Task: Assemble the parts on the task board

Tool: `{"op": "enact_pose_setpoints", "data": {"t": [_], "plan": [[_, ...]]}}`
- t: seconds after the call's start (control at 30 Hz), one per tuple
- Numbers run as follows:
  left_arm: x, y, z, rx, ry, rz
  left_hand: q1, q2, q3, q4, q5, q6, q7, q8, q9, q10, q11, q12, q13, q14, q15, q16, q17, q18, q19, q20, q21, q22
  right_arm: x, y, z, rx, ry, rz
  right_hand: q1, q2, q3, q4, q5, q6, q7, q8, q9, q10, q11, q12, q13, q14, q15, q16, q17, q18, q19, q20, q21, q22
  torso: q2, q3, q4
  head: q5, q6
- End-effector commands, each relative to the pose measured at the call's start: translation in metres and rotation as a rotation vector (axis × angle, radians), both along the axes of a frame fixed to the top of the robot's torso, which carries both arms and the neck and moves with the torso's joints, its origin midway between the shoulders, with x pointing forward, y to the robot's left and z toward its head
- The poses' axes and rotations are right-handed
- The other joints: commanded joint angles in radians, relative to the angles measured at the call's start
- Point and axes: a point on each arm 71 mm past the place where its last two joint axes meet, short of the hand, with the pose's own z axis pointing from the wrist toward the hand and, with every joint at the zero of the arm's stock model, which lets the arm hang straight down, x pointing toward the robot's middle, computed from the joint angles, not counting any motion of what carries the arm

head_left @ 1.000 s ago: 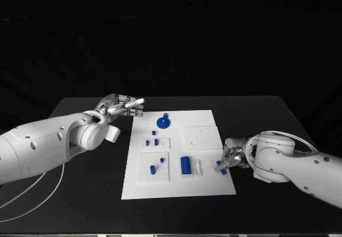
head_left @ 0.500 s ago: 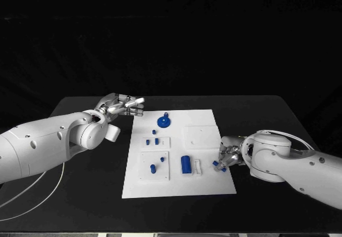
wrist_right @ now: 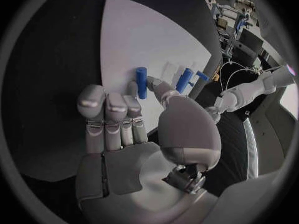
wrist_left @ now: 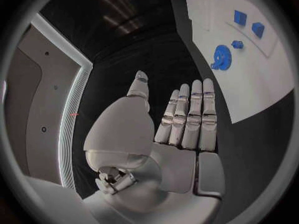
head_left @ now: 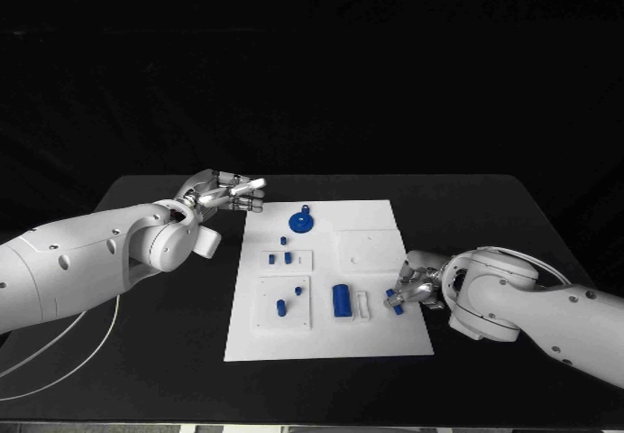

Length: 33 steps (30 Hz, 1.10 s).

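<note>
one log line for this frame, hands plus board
left hand: open, off board's far-left corner | right hand: pinching small blue peg over board's right edge | task board: blue gear, blue cylinder on it

Black matte table (head_left: 156, 361) across the lower half of the frame.
A thin white cable (head_left: 72, 359) curves over the table's lower left part, running off the left edge.

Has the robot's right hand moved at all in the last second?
Yes. The right hand, pinching a small blue peg, has slid inward over the task board's right edge, closer to the large blue cylinder lying in it.
</note>
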Motion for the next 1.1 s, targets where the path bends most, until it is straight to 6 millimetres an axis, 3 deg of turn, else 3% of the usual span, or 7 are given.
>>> {"op": "enact_pose_setpoints", "data": {"t": [0.03,0.47,0.83,1.1], "plan": [[-0.001,-0.002,0.000,-0.002,-0.001,-0.018,0.002,0.001,0.000,0.000,0.000,-0.002,-0.001,0.000,0.000,-0.003,-0.001,0.000,0.000,0.005,-0.001,-0.002,0.001,-0.011,-0.002,-0.005,0.004,0.000,-0.006,0.005,-0.006,0.106,0.066,-0.080,0.004,0.006,0.141,-0.171,-0.001,0.008,-0.002,0.006,-0.837,0.005,-0.012,0.004,-0.001,-0.001,-0.005,-0.005,-0.002,0.008,0.049,0.003,0.003,0.098,0.000,-0.0004,-0.0001,0.001,-0.001],[-0.001,-0.003,0.000,0.001,0.005,-0.023,0.002,0.001,0.000,0.001,-0.002,-0.004,-0.001,0.000,0.000,-0.005,0.000,-0.001,0.000,0.004,0.000,-0.001,0.001,-0.011,-0.004,-0.004,0.005,-0.001,-0.008,0.023,0.005,0.230,0.076,-0.091,0.011,0.012,0.086,-0.164,0.004,0.016,-0.005,0.005,-0.840,0.005,-0.014,0.004,-0.001,-0.001,-0.007,-0.006,-0.004,0.007,0.052,0.000,-0.006,0.098,0.000,-0.0007,-0.0006,0.005,-0.002],[-0.001,-0.003,0.000,0.002,0.007,-0.026,0.002,-0.001,0.001,0.004,-0.003,-0.004,-0.001,0.000,0.000,-0.005,0.000,-0.001,0.000,0.004,0.000,-0.001,0.001,-0.011,-0.004,-0.004,0.006,-0.001,-0.007,0.029,0.003,0.236,0.101,-0.080,0.011,0.014,0.071,-0.162,-0.001,0.020,-0.007,0.006,-0.840,0.006,-0.015,0.004,-0.001,0.000,-0.007,-0.005,-0.003,0.006,0.053,0.000,-0.005,0.099,0.000,-0.0008,-0.0005,0.007,-0.001],[-0.001,-0.004,0.000,0.004,0.010,-0.027,0.002,-0.003,0.001,0.008,-0.005,-0.004,-0.001,0.001,0.000,-0.006,0.000,-0.001,0.000,0.003,0.000,-0.002,0.001,-0.011,-0.005,-0.004,0.006,-0.002,-0.008,0.032,0.001,0.211,0.132,-0.059,0.015,0.023,0.022,-0.152,-0.009,0.023,-0.011,0.006,-0.839,0.005,-0.016,0.004,0.000,0.000,-0.008,-0.005,-0.003,0.004,0.053,0.000,-0.011,0.098,0.000,-0.0004,0.0005,0.010,-0.003]]}}
